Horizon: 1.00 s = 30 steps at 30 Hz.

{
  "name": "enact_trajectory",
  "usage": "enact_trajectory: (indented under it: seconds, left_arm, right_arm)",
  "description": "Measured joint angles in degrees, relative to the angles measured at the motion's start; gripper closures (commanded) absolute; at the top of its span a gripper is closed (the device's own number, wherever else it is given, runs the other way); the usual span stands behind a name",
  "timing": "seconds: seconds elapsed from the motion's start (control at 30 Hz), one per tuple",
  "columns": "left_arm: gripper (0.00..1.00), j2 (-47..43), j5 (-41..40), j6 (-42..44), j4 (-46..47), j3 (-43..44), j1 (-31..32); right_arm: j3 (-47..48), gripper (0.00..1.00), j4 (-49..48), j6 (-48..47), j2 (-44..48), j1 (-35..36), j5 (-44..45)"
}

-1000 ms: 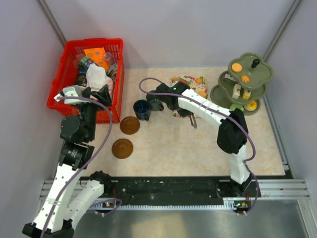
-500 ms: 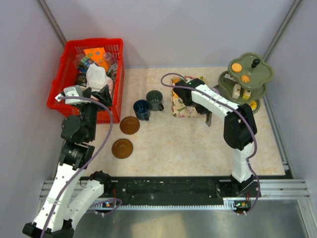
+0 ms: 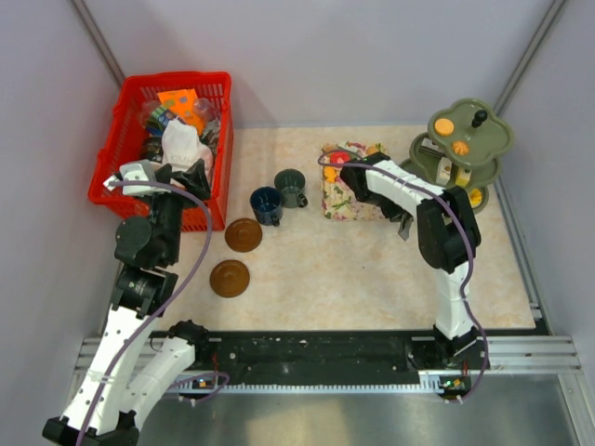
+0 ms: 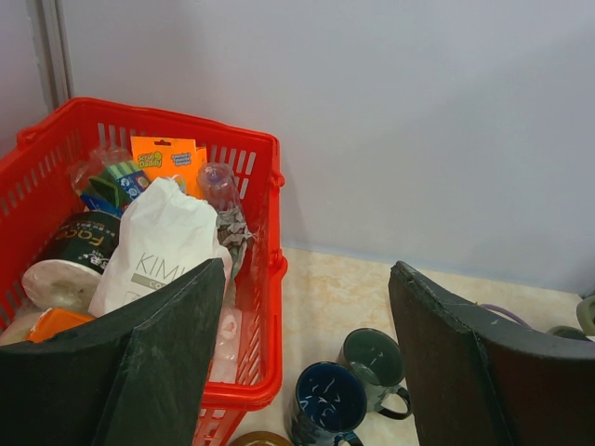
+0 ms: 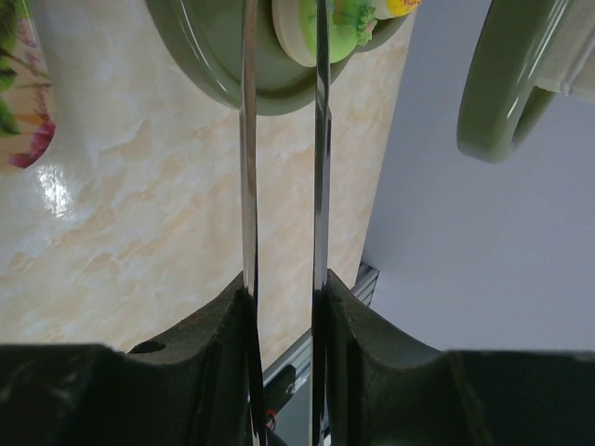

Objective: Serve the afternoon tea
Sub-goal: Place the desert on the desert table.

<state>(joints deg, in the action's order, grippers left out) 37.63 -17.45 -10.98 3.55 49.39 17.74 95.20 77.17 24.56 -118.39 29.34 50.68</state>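
The olive-green three-tier stand [image 3: 468,149] stands at the back right and holds several toy pastries, such as an orange doughnut [image 3: 444,125]. More pastries lie on a floral mat [image 3: 346,197]. The navy mug [image 3: 267,205] and the dark-green mug [image 3: 291,188] stand side by side, also in the left wrist view [image 4: 327,400] [image 4: 374,358]. Two brown saucers [image 3: 244,234] [image 3: 229,278] lie in front of them. My right gripper [image 3: 402,221] [image 5: 284,288] is shut on thin metal tongs [image 5: 282,139], whose arms reach the stand's bottom tier [image 5: 204,56] beside a green-and-white pastry [image 5: 349,19]. My left gripper [image 3: 167,175] [image 4: 307,297] is open and empty.
The red plastic basket [image 3: 127,102] of mixed clutter fills the back left, under my left gripper; its rim also shows in the left wrist view [image 4: 265,307]. Grey walls close in the back and both sides. The stand sits close to the right wall.
My right arm has swung right with the tongs, from beside the mugs across the floral mat to the foot of the stand. The left arm has not moved.
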Motion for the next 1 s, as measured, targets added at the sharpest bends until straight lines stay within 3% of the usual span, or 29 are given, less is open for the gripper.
enact_trajectory:
  seconds: [0.8, 1.0]
  left_arm:
    - [0.23, 0.0, 0.0, 0.0, 0.1, 0.0, 0.0]
    - [0.23, 0.0, 0.0, 0.0, 0.3, 0.0, 0.0]
  right_arm:
    - [4.3, 0.67, -6.7, -5.8, -4.4, -0.7, 2.4]
    - [4.7, 0.62, -8.2, -7.2, -5.5, -0.7, 2.5]
